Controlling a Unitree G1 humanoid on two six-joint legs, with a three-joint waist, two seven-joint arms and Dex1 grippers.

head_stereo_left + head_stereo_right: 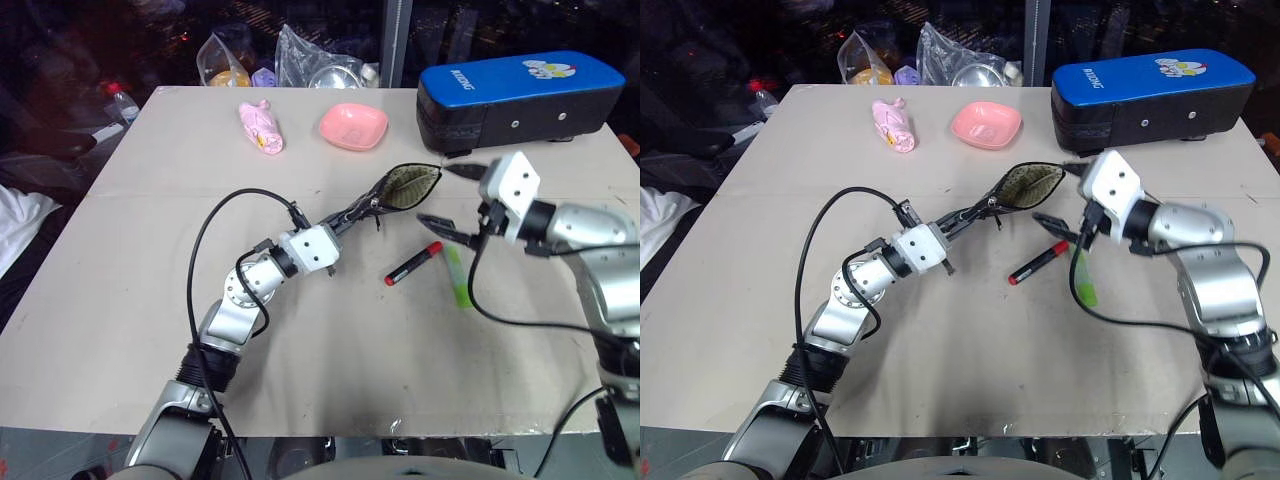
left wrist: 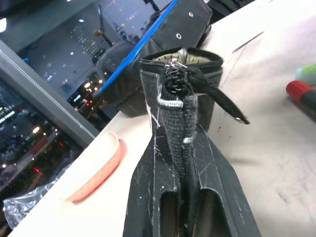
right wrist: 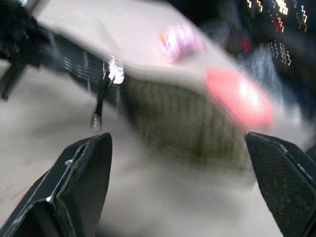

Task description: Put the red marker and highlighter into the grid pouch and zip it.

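Grid pouch gapes, pinched by left gripper; right gripper spread empty beside its mouth.

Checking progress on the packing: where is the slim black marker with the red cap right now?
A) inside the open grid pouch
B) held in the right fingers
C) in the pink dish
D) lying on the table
D: the slim black marker with the red cap lies on the beige table beside the lime-green highlighter, outside the black grid pouch.

On the table I count one red marker, one highlighter, one grid pouch, one pink bowl, one pink wrapped bundle, one blue-topped case. Two plastic bags sit behind.
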